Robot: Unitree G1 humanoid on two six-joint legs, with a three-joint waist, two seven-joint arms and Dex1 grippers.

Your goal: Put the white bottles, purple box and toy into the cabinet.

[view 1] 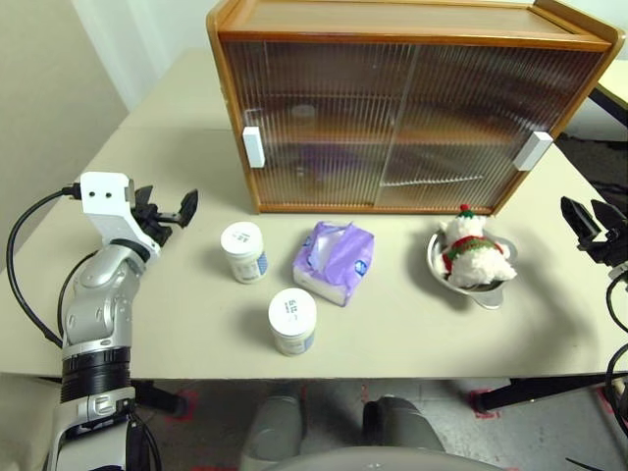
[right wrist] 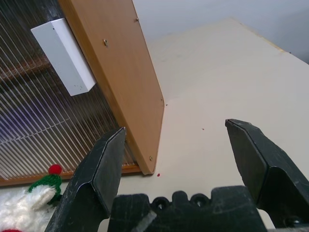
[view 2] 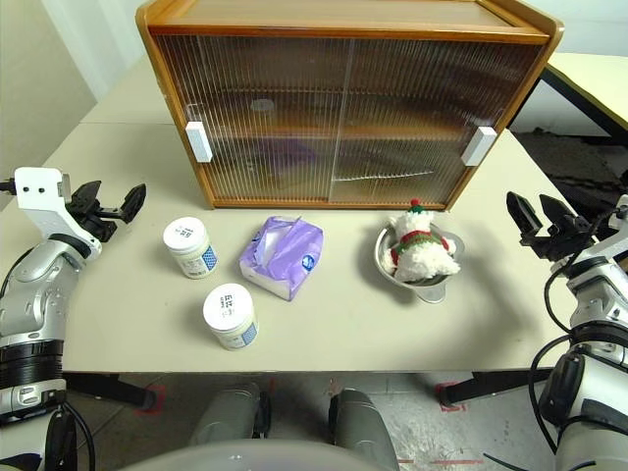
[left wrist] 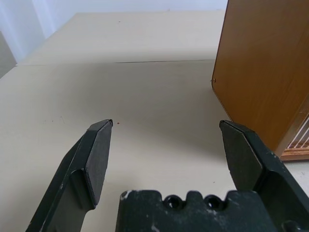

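Both arms hover level over the table [view 2: 324,339] — left end effector [view 1: 169,211] and right end effector [view 2: 535,218] spread, empty.

no legible text; lid print blurred

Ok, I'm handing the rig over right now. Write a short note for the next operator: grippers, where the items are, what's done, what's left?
Left gripper: open, empty, above the table's left part.
Right gripper: open, empty, by the right end of the orange-brown wooden cabinet.
Both ribbed translucent sliding doors are shut.
On the beige table in front of it: two squat white plastic jars, a lavender tissue pack, and a fluffy white plush toy in a shiny steel bowl.
Done: nothing placed yet.
Left: slide a door open, then load both jars, the pack and the toy.
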